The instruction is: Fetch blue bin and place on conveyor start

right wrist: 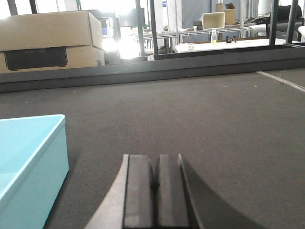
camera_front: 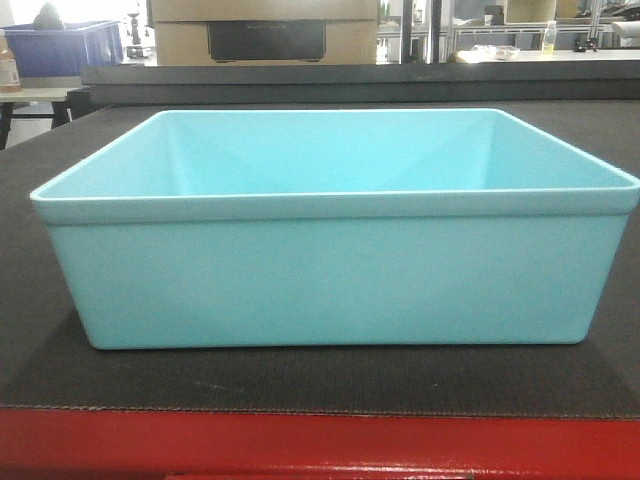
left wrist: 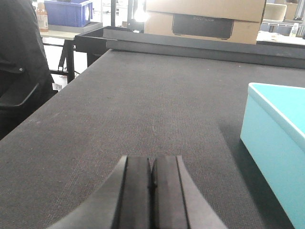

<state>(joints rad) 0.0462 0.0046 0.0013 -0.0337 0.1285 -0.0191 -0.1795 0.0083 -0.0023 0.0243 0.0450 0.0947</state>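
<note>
my left claw (left wrist: pixel 151 191) has its two dark pads pressed flat together with nothing between them, and it hangs low over the dark grey belt, just off the left wall of the blue bin (left wrist: pixel 276 152). my right claw (right wrist: pixel 156 191) is the same: pads closed on each other, nothing held, low over the belt with the bin's other wall just to its left. neither claw touches the bin; there is bare textured belt between each one and the turquoise wall. moving outward, the front view shows the blue bin (camera_front: pixel 335 280) sitting upright and level on the conveyor start (camera_front: pixel 330 380), its base flat on the grey surface and its near wall close behind the red frame edge (camera_front: pixel 320 445). the tub looks empty inside. beyond it the belt runs back to a dark raised rail, and past that stand a cardboard box (camera_front: pixel 265 30) and, off to the left, a dark blue crate (camera_front: pixel 65 45) on another worktop. as i judge it, the fetching and the placing are both done: the bin rests where the task wants it and i have let go. what is left, if anything, is only to draw both arms back clear of the belt.
</note>
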